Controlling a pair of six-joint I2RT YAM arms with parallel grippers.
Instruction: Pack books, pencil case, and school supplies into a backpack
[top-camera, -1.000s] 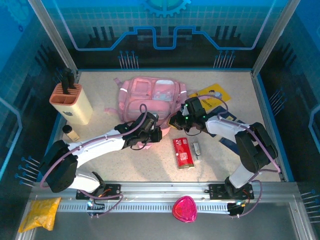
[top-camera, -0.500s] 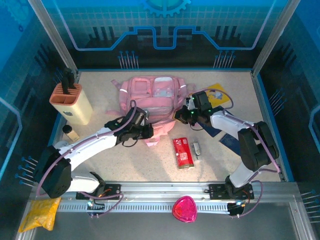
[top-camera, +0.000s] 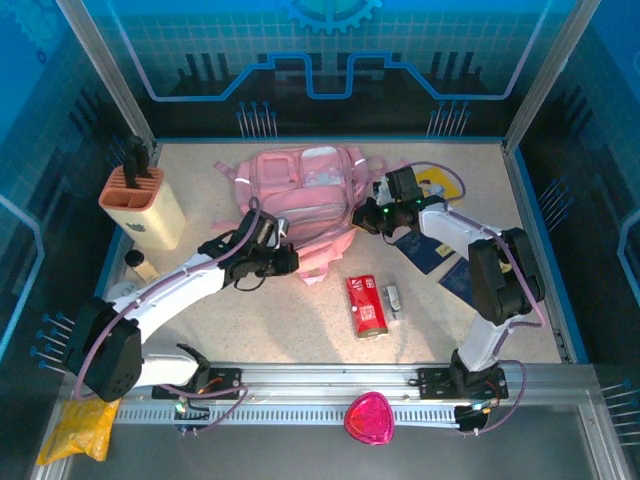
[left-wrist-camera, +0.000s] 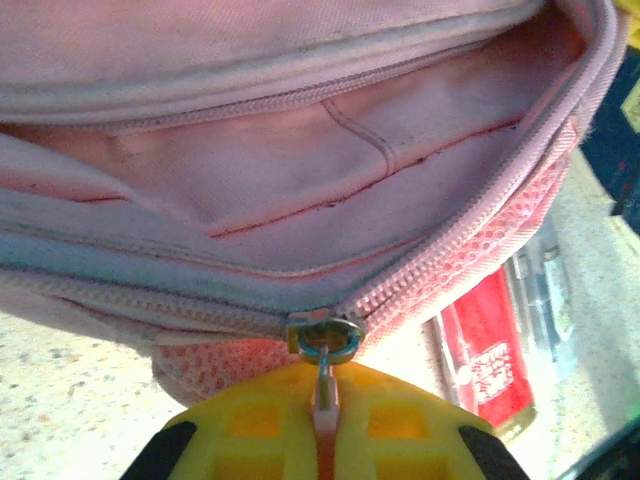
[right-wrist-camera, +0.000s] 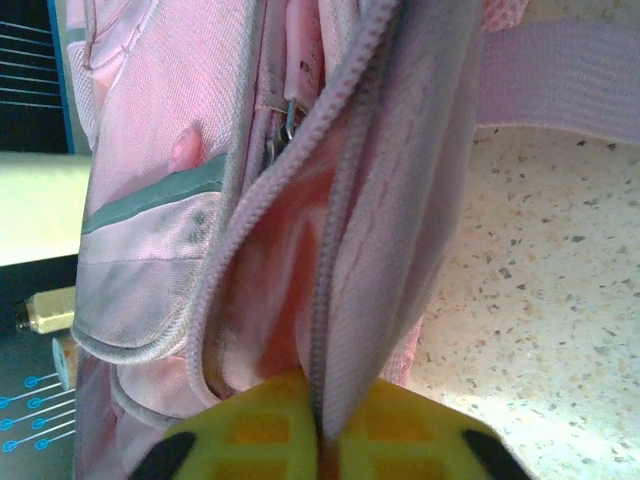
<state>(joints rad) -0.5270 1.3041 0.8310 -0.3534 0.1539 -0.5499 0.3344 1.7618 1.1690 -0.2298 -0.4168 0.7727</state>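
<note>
Pink and soft, the backpack (top-camera: 300, 190) lies at the far middle of the table (top-camera: 250, 320), with both arms working at its near edge.

The left arm runs from its base at the lower left in a long, low diagonal up and to the right, its forearm nearly level with the tabletop. Its wrist ends at the bag's near left corner. In the left wrist view the left gripper (left-wrist-camera: 325, 425) has its yellow fingers (left-wrist-camera: 250, 420) clenched on the zip pull (left-wrist-camera: 325, 350). The slider sits at the end of a zip track that curves open around a pale pink lining.

The right arm rises from its base at the lower right and bends sharply at an elbow near the table's right side. From there it reaches up and left to the bag's right flank. The right gripper (top-camera: 364, 221) is pinched on the zip-edged fabric of the opening. The right wrist view shows that strip running down between the two yellow pads (right-wrist-camera: 250, 430).

The pencil case (top-camera: 366, 306) lies on bare table just in front of the backpack, between the two arms. The small grey-white piece (top-camera: 392, 297) lies just beside it on the right. The yellow book (top-camera: 437, 182) rests to the right of the bag, and the navy book (top-camera: 414, 251) lies partly under the right forearm.
</note>
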